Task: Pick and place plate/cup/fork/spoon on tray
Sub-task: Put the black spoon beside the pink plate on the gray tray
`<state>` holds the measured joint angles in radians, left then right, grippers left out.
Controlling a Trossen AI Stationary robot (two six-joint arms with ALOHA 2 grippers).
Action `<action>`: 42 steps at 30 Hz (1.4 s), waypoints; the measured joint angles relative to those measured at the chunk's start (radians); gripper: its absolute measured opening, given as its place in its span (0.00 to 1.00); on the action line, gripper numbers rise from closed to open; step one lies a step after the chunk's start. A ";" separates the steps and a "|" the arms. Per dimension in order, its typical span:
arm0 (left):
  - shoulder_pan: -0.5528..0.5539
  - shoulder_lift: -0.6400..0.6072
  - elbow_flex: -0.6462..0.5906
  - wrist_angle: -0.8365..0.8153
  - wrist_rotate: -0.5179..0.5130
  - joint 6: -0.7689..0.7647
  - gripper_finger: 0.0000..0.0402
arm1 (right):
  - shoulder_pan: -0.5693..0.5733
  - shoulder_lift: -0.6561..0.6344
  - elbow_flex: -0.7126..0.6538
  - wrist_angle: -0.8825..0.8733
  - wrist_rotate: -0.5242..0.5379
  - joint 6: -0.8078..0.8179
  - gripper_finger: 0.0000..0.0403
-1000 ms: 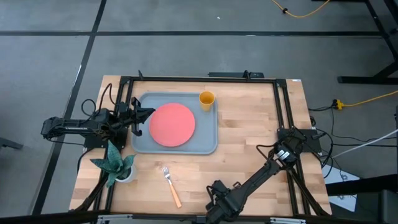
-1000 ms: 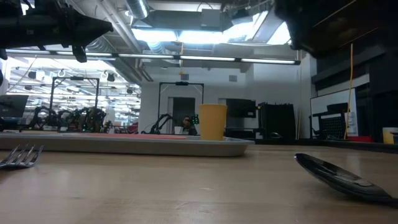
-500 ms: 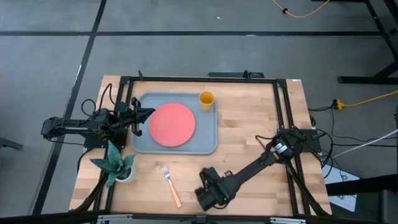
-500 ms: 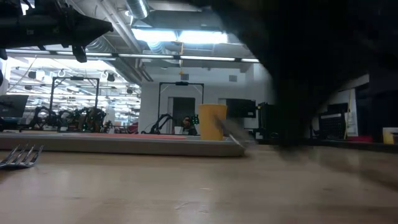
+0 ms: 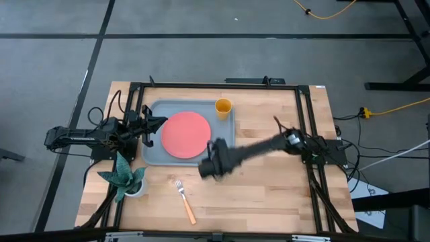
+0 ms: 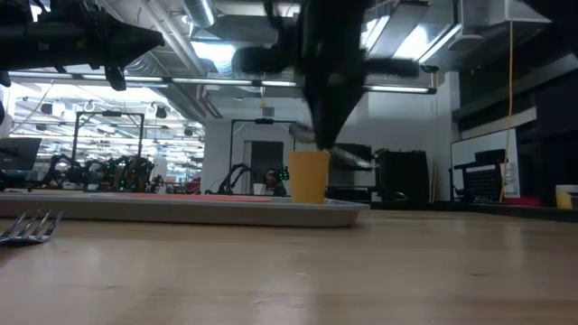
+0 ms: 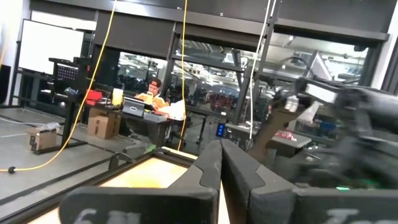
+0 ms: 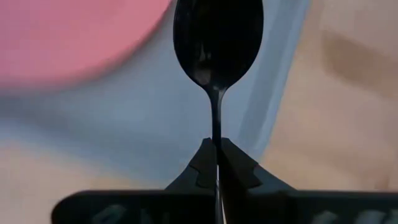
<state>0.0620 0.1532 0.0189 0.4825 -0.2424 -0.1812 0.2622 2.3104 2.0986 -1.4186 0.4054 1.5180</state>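
The coral plate (image 5: 186,134) lies on the grey-blue tray (image 5: 149,153), and the yellow cup (image 5: 223,107) stands in the tray's far right corner. The orange-handled fork (image 5: 184,200) lies on the table near the front edge. My right gripper (image 5: 209,165) is shut on the dark spoon (image 8: 217,37) above the tray's near right corner. My left gripper (image 5: 152,124) is shut and empty, held in the air over the tray's left rim. My right gripper pinches the spoon's thin handle (image 8: 216,124) between its two fingers. The spoon runs on along the fingers, its oval bowl (image 8: 217,37) out beyond the fingertips. It is lifted clear, above the tray's rim beside the plate.
A potted plant (image 5: 124,176) stands at the table's near left corner. Bare wood lies to the right of the tray (image 5: 275,134). A black frame (image 5: 306,114) runs around the table's edges.
My right gripper has swung from the table's near edge up and toward the tray, moving fast and blurred. The spoon, which lay on the table a second ago, is now lifted clear and carried over the tray's near right corner.
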 joint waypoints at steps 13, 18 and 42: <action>0.000 0.000 0.000 0.000 0.000 0.000 0.00 | -0.252 -0.001 -0.170 0.283 -0.106 -0.143 0.00; 0.000 0.000 0.000 0.000 0.000 0.000 0.00 | -0.259 -0.001 -0.205 0.288 -0.114 -0.004 0.00; 0.000 0.000 0.000 0.000 0.000 0.000 0.00 | -0.251 0.001 -0.208 0.221 -0.058 -0.001 0.05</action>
<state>0.0623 0.1528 0.0189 0.4828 -0.2428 -0.1811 0.0109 2.3116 1.8907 -1.1972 0.3479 1.5169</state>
